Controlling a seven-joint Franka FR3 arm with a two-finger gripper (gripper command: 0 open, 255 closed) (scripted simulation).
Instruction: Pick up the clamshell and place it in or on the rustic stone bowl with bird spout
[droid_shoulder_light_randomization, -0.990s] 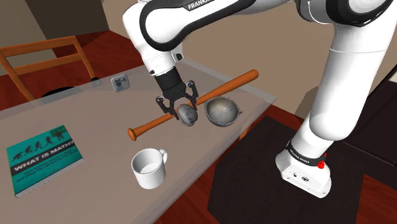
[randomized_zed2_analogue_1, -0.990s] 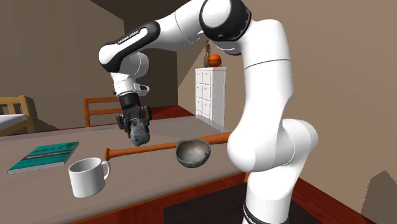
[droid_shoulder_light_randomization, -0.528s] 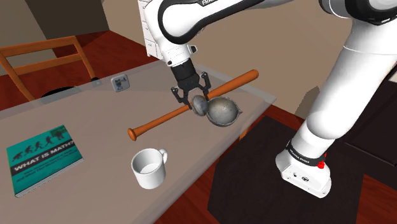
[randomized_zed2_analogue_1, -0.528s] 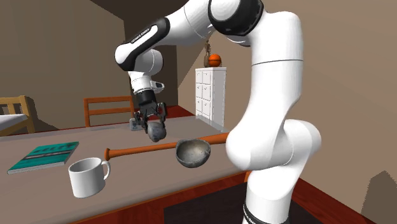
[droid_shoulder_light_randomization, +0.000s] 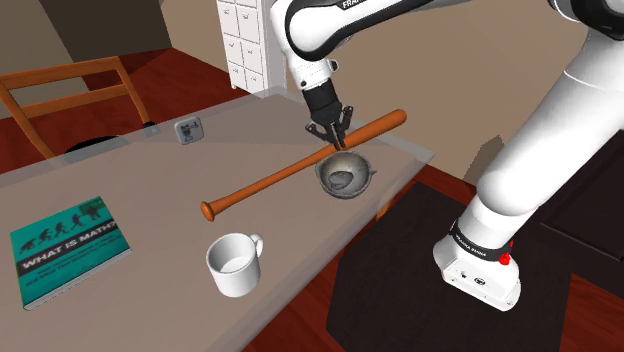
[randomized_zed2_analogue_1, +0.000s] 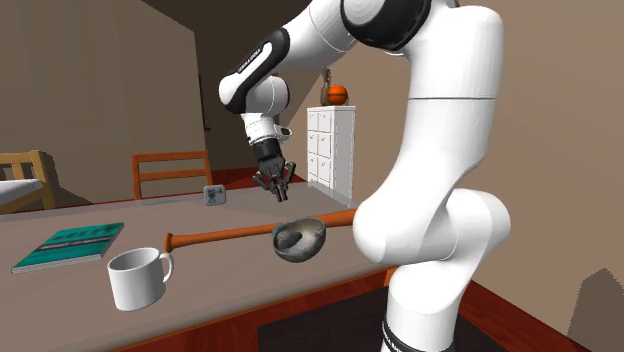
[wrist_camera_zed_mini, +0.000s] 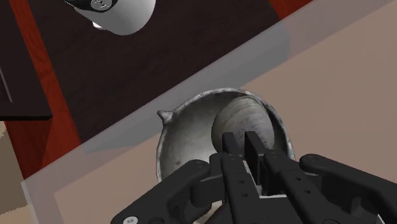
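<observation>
**Grey clamshell lying in stone bowl; gripper above, empty**

Item: ribbed grey clamshell (wrist_camera_zed_mini: 245, 118). It lies inside the rough grey stone bowl with a small pointed spout (droid_shoulder_light_randomization: 324, 173), right of centre in the shoulder view and near the table's edge.

Gripper (droid_shoulder_light_randomization: 336, 144): black, it hangs over the bowl's far rim. The jaws are drawn together, all but meeting, and clasp nothing.

Surroundings: a long reddish-brown wooden baseball bat (droid_shoulder_light_randomization: 270, 182) lies slantwise across the pale tabletop (droid_shoulder_light_randomization: 130, 180). It passes just behind the bowl and crosses under the gripper, thick end toward the upper right. A white mug (droid_shoulder_light_randomization: 233, 265) stands lower centre, well apart from the bowl. A teal book (droid_shoulder_light_randomization: 68, 247) lies at lower left and a small grey boxy device (droid_shoulder_light_randomization: 189, 129) sits left of upper centre. A wooden chair (droid_shoulder_light_randomization: 75, 90) stands at upper left and a white chest of drawers (droid_shoulder_light_randomization: 245, 45) at top centre.

Change: half a second ago the clamshell hung between spread fingers beside the bowl's left rim. It now rests in the bowl, and the gripper has moved toward the upper right.
</observation>
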